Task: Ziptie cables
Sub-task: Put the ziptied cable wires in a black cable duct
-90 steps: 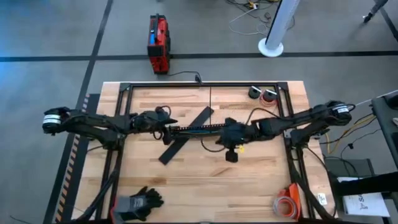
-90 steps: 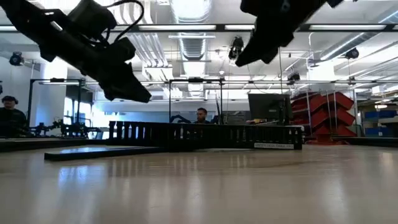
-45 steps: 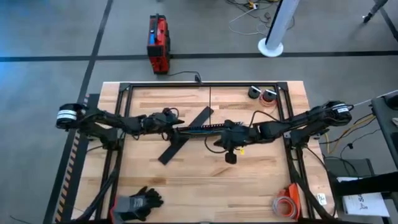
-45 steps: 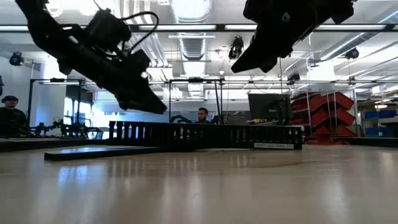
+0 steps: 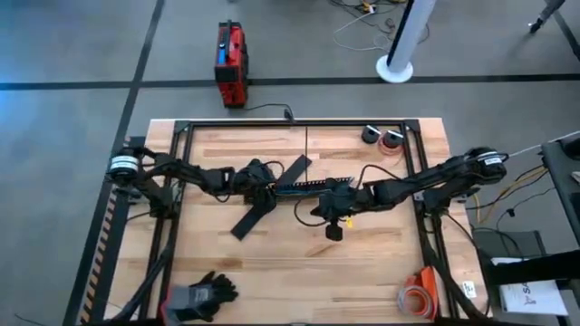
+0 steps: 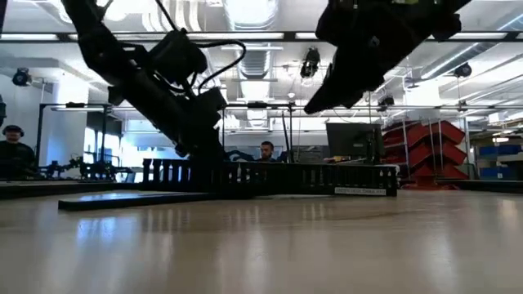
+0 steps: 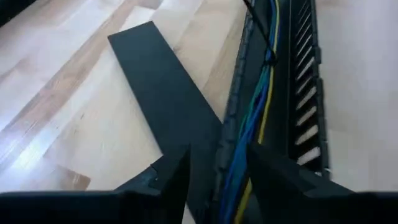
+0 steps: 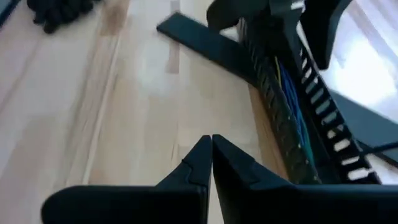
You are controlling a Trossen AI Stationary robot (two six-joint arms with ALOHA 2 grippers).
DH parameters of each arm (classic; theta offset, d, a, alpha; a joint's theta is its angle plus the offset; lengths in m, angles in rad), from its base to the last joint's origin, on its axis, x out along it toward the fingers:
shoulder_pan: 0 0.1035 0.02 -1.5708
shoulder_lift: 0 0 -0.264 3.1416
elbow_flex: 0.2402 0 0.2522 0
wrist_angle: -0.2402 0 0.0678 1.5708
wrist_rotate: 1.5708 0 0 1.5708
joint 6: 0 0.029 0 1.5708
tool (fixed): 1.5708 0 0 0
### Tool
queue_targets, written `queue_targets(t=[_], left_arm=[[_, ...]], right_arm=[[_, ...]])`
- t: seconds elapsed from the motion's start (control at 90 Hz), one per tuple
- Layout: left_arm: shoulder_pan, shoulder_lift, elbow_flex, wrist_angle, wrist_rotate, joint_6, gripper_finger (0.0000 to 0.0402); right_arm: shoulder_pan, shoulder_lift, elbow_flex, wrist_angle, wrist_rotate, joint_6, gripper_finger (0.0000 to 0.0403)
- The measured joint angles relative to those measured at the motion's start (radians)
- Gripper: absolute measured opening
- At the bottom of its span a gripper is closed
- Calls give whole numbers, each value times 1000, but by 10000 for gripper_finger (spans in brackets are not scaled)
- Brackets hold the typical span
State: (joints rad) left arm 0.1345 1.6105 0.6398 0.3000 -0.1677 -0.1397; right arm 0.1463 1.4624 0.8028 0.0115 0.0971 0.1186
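Observation:
The cables (image 7: 258, 106) are thin blue, green and yellow wires lying lengthwise inside a long black slotted duct (image 5: 313, 186) at the table's middle. They also show in the right wrist view as cables (image 8: 289, 87). My left gripper (image 7: 217, 151) is open and low over the duct's left end (image 6: 204, 151), with one finger on either side of the duct's side wall and the wires. My right gripper (image 8: 211, 140) is shut with nothing in it. It hangs above the table (image 5: 319, 210) on the near side of the duct. My left gripper's fingers (image 7: 177, 165) stand astride the side wall at the duct's left end, slanting down from the table's left. Whether they touch the duct or the wires I cannot tell.
A flat black strip (image 5: 270, 197) lies slantwise under the duct's left end. Black gloves (image 5: 204, 292) lie at the near left, tape rolls (image 5: 382, 138) at the far right, and an orange thing (image 5: 419, 294) at the near right. A black frame (image 5: 299, 124) rings the table. People (image 6: 265, 151) sit beyond it.
My left gripper has moved toward the table's right edge and down, from clear of the duct onto the duct's left end. The duct and the wires have stayed where they were.

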Motion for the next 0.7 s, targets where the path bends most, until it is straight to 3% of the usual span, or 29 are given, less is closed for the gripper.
queue_targets(t=[0.122, 0.3, 0.7], left_arm=[[0, 24, 39, -56, 19, 11, 105], [-1, 27, 86, -141, 22, -22, 12], [-122, 25, 167, -129, 52, -205, 2]], right_arm=[[0, 12, 2, 19, 0, 23, 0], [0, 30, 7, 15, 0, 81, 0], [0, 23, 24, 25, 0, 54, 0]])
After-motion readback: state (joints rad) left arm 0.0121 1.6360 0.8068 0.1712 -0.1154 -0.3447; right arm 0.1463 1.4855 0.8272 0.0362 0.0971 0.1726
